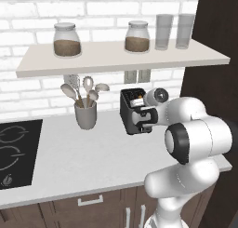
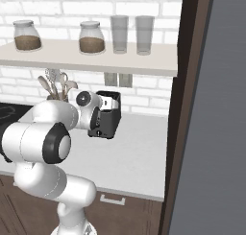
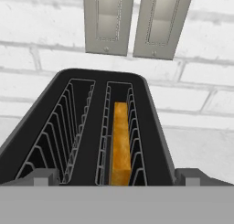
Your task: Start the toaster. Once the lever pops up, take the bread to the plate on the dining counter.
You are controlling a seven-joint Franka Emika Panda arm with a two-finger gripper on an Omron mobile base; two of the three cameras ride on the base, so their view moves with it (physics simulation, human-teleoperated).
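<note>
arm: bent forward over table (image 1: 83, 162) | gripper (image 3: 117, 176): spread wide, empty, just above toaster (image 1: 131, 111) | bread (image 3: 120, 143): upright in toaster's right slot, seen from hand view

A white brick wall (image 1: 28, 92) backs a pale worktop (image 1: 83, 162), with dark brown cabinet fronts (image 1: 60, 211) and light handles below. A long pale shelf (image 1: 116, 57) hangs on the wall — two lidded jars (image 1: 67, 39) of brown grains and two clear tumblers (image 1: 163, 31) stand on it. Under it, a grey cup of spoons and whisks (image 1: 85, 111) sits near a black hob (image 1: 16, 150). Two grey wall plates (image 3: 137, 22) — probably switches or outlets — sit on the bricks. A tall dark panel (image 2: 185, 109) closes the right side.
</note>
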